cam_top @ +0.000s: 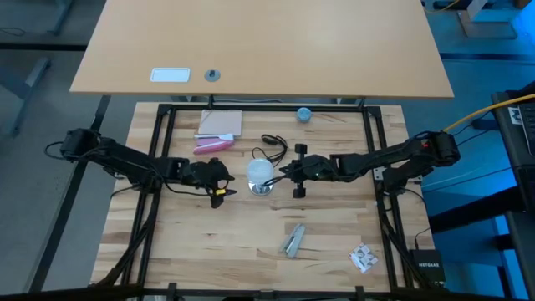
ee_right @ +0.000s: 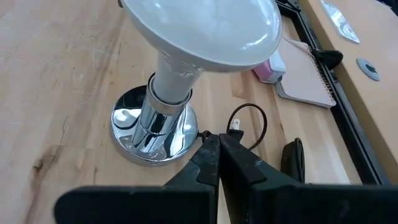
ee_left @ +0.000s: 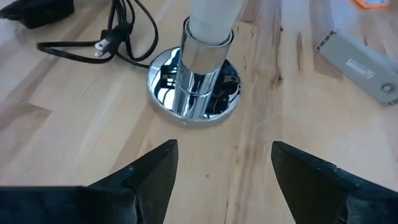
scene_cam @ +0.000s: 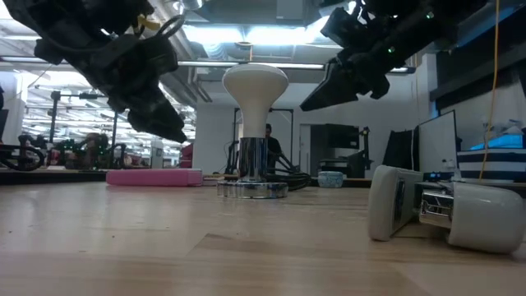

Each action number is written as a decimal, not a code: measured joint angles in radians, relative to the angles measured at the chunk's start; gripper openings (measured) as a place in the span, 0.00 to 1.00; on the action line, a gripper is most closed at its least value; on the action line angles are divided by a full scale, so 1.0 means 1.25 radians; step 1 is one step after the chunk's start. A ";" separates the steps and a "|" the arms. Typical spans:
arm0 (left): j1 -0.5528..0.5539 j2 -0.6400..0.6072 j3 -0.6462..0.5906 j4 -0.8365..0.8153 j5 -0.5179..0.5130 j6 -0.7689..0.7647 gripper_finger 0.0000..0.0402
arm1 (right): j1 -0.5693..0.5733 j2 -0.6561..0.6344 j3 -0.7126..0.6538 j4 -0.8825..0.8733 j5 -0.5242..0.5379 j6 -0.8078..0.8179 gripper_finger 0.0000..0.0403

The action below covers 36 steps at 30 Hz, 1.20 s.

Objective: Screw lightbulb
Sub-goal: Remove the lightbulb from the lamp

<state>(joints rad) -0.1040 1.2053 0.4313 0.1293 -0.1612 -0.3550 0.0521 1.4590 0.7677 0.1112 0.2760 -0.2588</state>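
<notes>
Lightbulb (cam_top: 260,170) stands upright, neck down in the shiny socket (cam_top: 261,187), near table (cam_top: 209,259) centre. Neither claw touches it. Left gripper (cam_top: 227,179) sits at the bulb's 9 o'clock in the high view, just beside it, fingers (ee_left: 149,177) partly open, holding nothing. Right gripper (cam_top: 283,173) sits at the bulb's 3 o'clock, near, clenched tight on nothing, tips pointing at the socket base. Black cord (cam_top: 272,149) loops at the bulb's 1 o'clock. Pink block (cam_top: 210,145) and notebook (cam_top: 220,124) lie toward 10 o'clock; blue cap (cam_top: 304,114) toward 1 o'clock, farther out.
</notes>
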 joint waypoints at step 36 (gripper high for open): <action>0.000 0.129 0.000 0.196 0.000 0.002 0.63 | 0.000 0.198 0.000 0.290 -0.103 0.130 0.60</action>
<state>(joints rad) -0.1040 1.3660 0.4313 0.3745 -0.1608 -0.3529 0.0521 1.7061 0.7673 0.4742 0.1469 -0.0967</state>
